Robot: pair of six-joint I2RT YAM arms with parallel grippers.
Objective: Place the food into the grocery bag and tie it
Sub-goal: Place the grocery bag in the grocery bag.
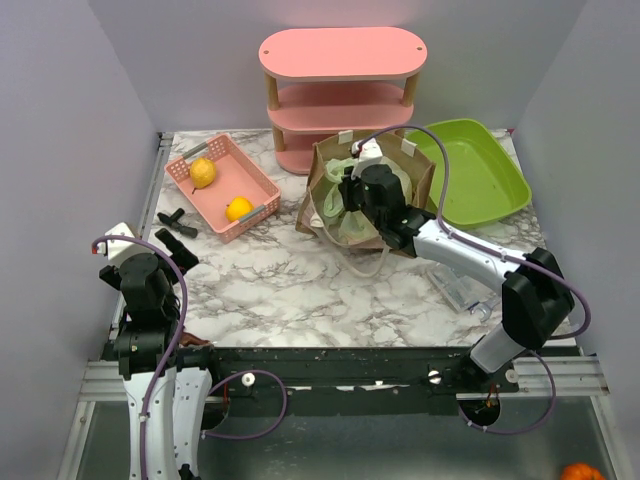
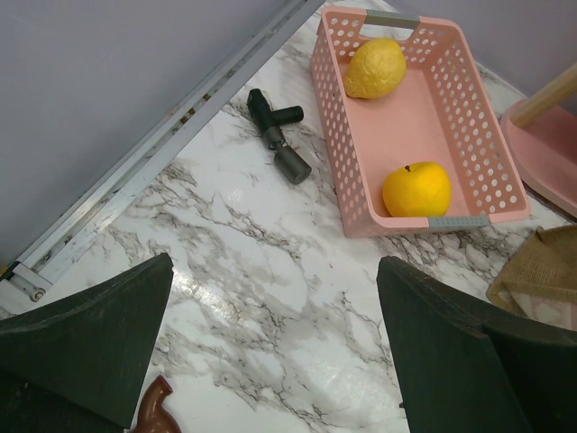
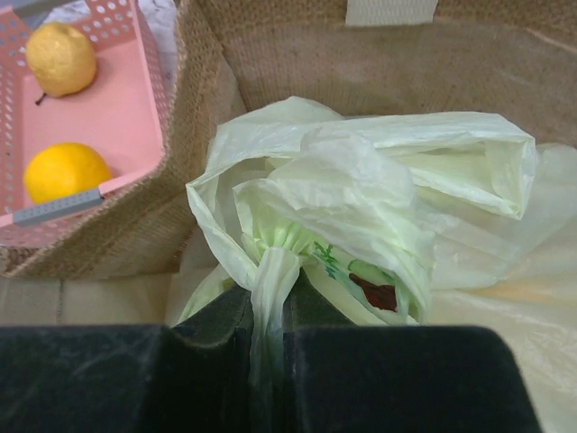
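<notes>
Looking from the top: the right gripper [image 1: 348, 205] is stretched to the far middle of the table [image 1: 300, 290], at the mouth of the brown bag [image 1: 322, 165], where the bag [image 1: 352, 232] shows pale green. How the jaws stand is hidden here.
Left arm: the left gripper [image 1: 176, 248] is held high at the near left edge, well apart from both bags.
Edges: the brown bag is hemmed by the shelf [image 1: 343, 50] behind, the tray [image 1: 480, 170] on its right and the basket [image 1: 255, 218] on its left. Bare marble lies open across the near middle.
Left wrist: the left gripper [image 2: 275, 271] is seen spread wide, with nothing in it. The lemon [image 2: 376, 68] and orange [image 2: 416, 188] in the basket and the tool [image 2: 278, 135] beside its wall are shown sharper.
Right wrist: only here is the grip shown. The right gripper [image 3: 269, 347] is closed tight on the bag's [image 3: 361, 189] twisted neck. The bag is seen inside the brown bag [image 3: 433, 63], with burlap close on the far and left sides. An avocado print is visible, but the food cannot be made out.
</notes>
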